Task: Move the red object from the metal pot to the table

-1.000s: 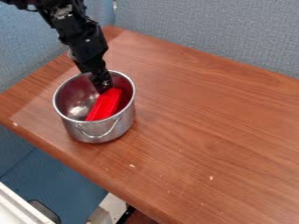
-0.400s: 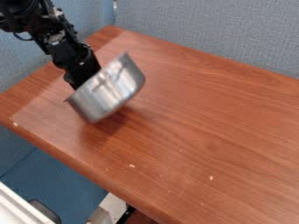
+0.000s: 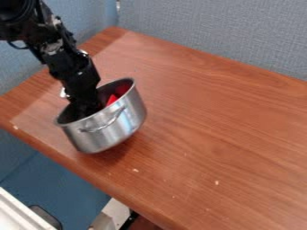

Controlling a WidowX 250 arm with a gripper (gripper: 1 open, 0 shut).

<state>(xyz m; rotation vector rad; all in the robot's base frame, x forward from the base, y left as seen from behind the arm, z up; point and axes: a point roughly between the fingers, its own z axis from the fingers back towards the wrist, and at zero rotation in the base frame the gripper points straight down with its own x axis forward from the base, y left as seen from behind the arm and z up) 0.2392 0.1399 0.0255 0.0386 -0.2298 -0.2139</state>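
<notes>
The black arm slants down from the upper left, its tool [image 3: 84,97] plunged steeply into the metal pot [image 3: 108,126] on the tabletop [image 3: 216,117]. The red object [image 3: 117,89] lies inside the pot, at the far rim. I cannot tell how wide the tool is spread.

Red object [image 3: 117,88] sits inside the seemingly tilted metal pot [image 3: 110,124].

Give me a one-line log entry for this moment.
gripper: inside metal pot | red object: in pot | table: pot tilted
</notes>
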